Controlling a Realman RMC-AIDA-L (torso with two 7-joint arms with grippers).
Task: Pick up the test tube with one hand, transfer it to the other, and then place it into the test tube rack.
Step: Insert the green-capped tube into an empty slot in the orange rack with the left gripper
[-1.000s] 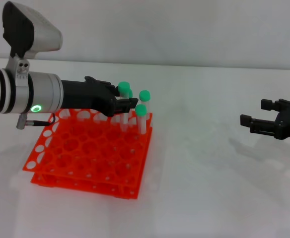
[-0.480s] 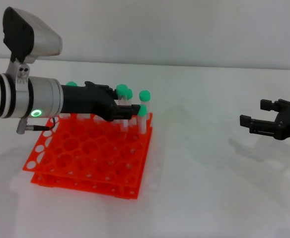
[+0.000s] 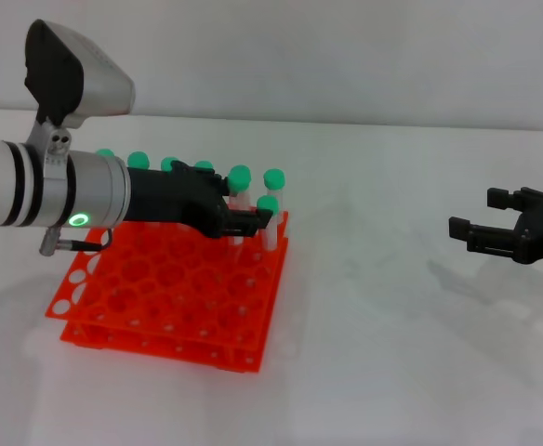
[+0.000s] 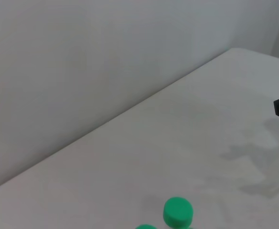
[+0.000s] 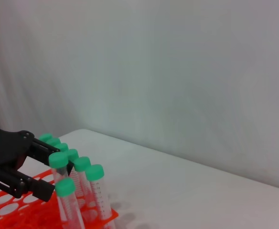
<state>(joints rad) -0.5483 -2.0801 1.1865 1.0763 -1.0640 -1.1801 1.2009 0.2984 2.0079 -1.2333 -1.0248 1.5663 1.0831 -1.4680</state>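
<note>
- Head view: left pincer point(image 3: 258, 220) reaches over the far right corner of the rack point(image 3: 174, 288), fingers closed around an upright tube point(image 3: 241, 197) seated there.
- Tube axis: vertical, green cap up, among other capped tubes.
- Right pincer point(image 3: 483, 230): open, empty, well apart above the desk point(image 3: 392, 353).

Head view looks forward and down from above, mid-distance, over the rack point(image 3: 174, 283) on the table point(image 3: 392, 353). Right wrist view faces across low toward the same rack point(image 5: 89, 220); left wrist view looks over the table point(image 4: 187, 143) to the wall.
</note>
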